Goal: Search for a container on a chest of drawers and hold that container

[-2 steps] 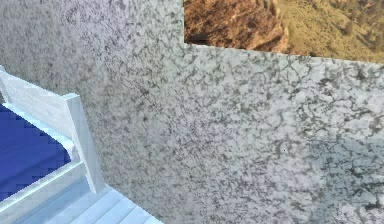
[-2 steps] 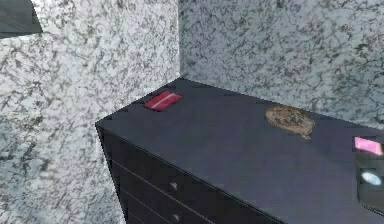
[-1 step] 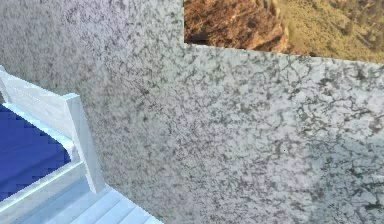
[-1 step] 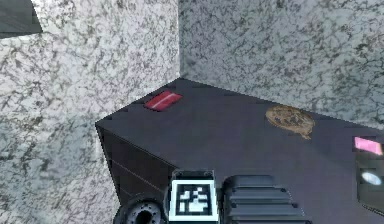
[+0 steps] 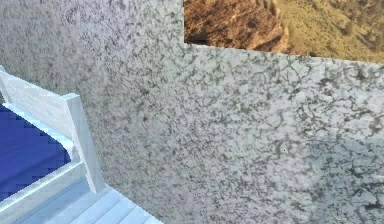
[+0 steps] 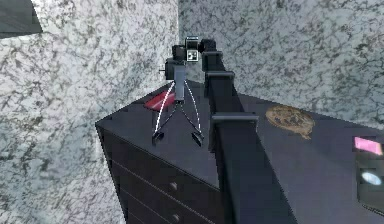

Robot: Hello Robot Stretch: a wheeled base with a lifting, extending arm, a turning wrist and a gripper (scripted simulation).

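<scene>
Arm side view: red thing (image 6: 157, 101), flat

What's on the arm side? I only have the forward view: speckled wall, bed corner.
Observer: A dark chest of drawers stands close on that side.
Operator: Anything on top?
Observer: A flat red thing near the far corner; I can't call it a container from here.
Operator: Where's the arm?
Observer: The arm reaches out over the top, with the jaws near the red thing. I can't tell whether they hold anything.
</scene>
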